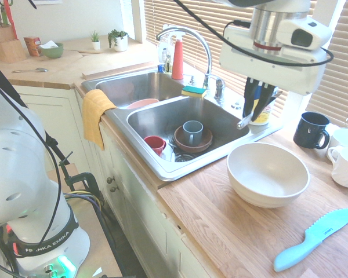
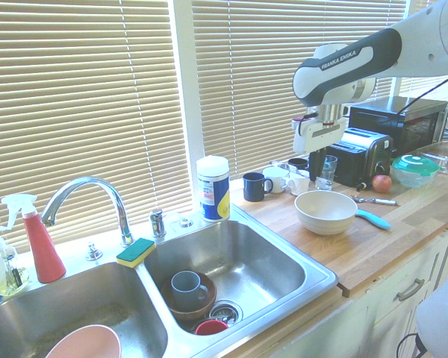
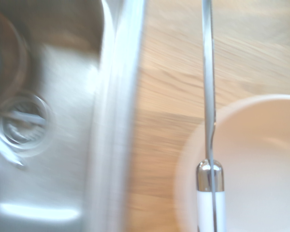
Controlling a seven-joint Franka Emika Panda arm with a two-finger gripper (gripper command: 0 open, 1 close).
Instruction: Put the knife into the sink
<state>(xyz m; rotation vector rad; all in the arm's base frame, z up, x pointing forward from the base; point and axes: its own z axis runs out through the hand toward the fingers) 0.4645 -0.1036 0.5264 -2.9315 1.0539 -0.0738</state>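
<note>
While the gripper's fingers [image 1: 257, 109] pinch the knife [image 1: 243, 123], I see the sink [image 1: 220, 126] toward eight o'clock in the first exterior view.

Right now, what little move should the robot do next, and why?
I'd slide the tool sideways until the knife is over the sink, before lowering or letting go. It's holding the knife above the counter and bowl, with the sink's edge beside them.
</note>
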